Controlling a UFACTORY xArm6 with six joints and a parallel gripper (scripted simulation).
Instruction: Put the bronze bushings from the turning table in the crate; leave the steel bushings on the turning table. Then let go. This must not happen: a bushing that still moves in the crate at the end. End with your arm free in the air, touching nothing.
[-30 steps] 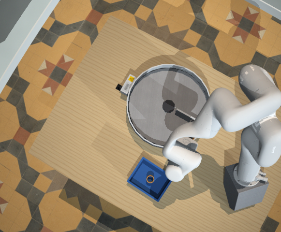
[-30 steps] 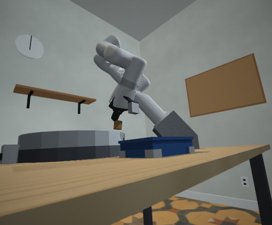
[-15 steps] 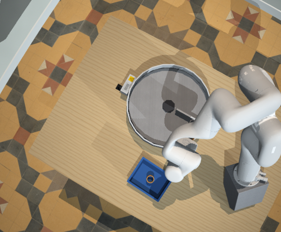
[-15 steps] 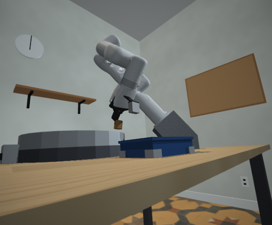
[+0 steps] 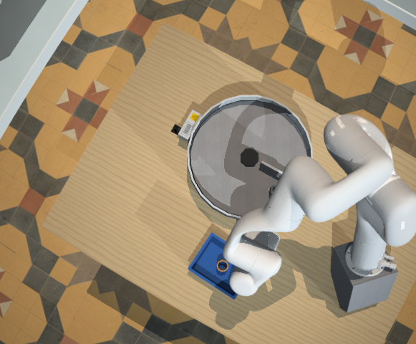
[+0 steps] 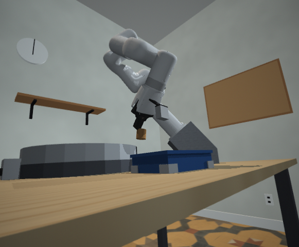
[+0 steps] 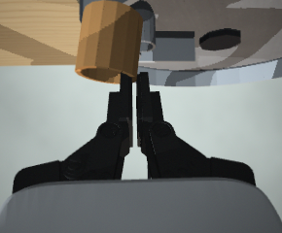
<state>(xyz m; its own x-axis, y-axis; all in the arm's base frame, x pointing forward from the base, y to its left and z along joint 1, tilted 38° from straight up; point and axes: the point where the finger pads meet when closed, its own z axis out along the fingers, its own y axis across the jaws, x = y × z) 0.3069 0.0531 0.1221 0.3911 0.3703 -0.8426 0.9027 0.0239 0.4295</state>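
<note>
The black jaws (image 6: pixel 136 128) are nearly together, clamped on the thin wall of a bronze-coloured cylindrical bushing (image 7: pixel 109 41) (image 6: pixel 141 134), held in the air above the height of the crate's rim. Beyond it in the wrist view, a grey steel bushing (image 7: pixel 152 26) (image 5: pixel 271 191) stands on the turning table, partly hidden. Near that are a flat grey bar (image 7: pixel 175 48) (image 5: pixel 270 168) and a black many-sided hub (image 7: pixel 220 39) (image 5: pixel 249 157). The round grey metal turning table (image 7: pixel 272 74) (image 5: pixel 215 147) (image 6: pixel 74 153) has a raised rim; just beside it, the blue rectangular crate (image 5: pixel 200 251) (image 6: pixel 189 152) holds another bronze bushing (image 5: pixel 228 265), its round opening facing up. Both stand on the pale wooden table (image 7: pixel 15 39) (image 5: pixel 126 166) (image 6: pixel 144 201). The white arm (image 5: pixel 341 192) (image 6: pixel 141 51) reaches over from a grey block pedestal (image 5: pixel 374 292) (image 6: pixel 194 135). On the walls behind are a brown shelf (image 6: pixel 61 104), a round white clock (image 6: pixel 24 51) and a brown framed board (image 6: pixel 247 95).
</note>
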